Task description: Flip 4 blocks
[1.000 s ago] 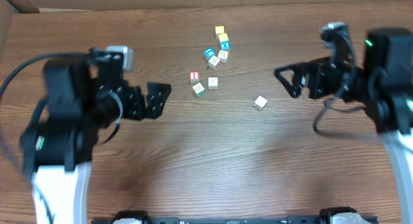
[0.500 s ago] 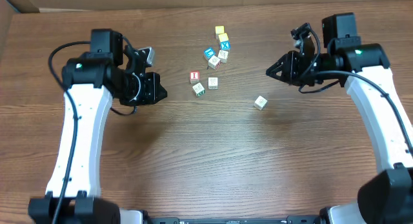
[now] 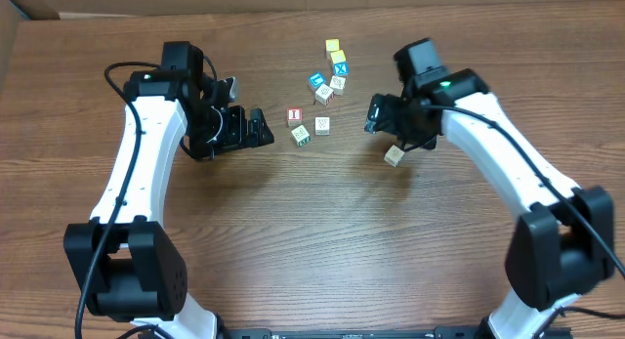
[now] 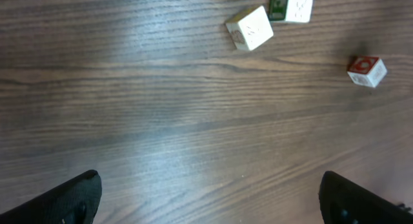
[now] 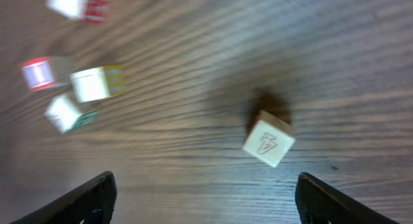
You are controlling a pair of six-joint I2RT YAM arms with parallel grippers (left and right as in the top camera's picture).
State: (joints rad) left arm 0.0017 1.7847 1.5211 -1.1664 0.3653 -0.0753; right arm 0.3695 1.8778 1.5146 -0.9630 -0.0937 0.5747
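Our left fingers (image 3: 256, 127) are spread wide with nothing between them. They hover well above the table (image 3: 293, 241), pointed at the nearest cubes, which looks like a line-up for a first grab. Our right fingers (image 3: 374, 115) are also parted and empty, and the wrist view shows the lone pale block (image 5: 268, 142) on the wood ahead of them, within the span of the two tips, so that one seems the likeliest target.

Beyond the left fingers, the red-and-white block (image 3: 294, 115), the green-marked block (image 3: 301, 135) and the second pale block (image 3: 321, 125) lie close together, in front of the yellow and blue cubes (image 3: 335, 67). None of the four is gripped.

Since half a second ago, both arms have swung inward. The left has moved closer to the trio, and the right has moved from well off to just beside the lone block. The blocks lie where they lay.
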